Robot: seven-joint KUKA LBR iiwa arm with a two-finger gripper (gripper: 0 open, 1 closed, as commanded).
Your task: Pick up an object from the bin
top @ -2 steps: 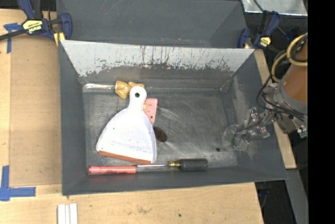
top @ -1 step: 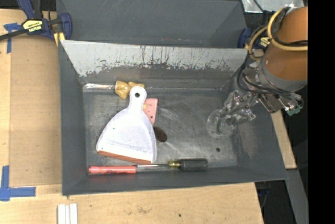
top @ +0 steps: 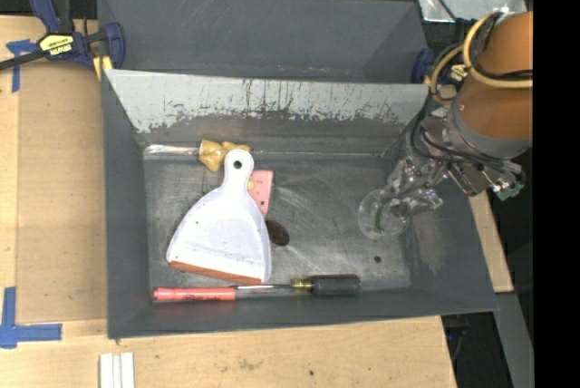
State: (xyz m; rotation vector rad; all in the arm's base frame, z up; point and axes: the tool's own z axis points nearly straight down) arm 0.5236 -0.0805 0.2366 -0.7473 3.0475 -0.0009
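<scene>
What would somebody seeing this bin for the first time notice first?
The white dustpan stands out most, lying flat in the left half of the bin with its handle pointing to the far wall. On the right, the claw hangs low beside a clear glassy thing. A long thin tool with a black handle lies along the near wall.

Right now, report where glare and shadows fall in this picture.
Camera view: the bin's sloped back wall is lit brightest, while its near wall sits in shade; the floor carries a pale sheen between the white dustpan and the end effector; the clear object beside the end effector reads mainly as highlights.
</scene>
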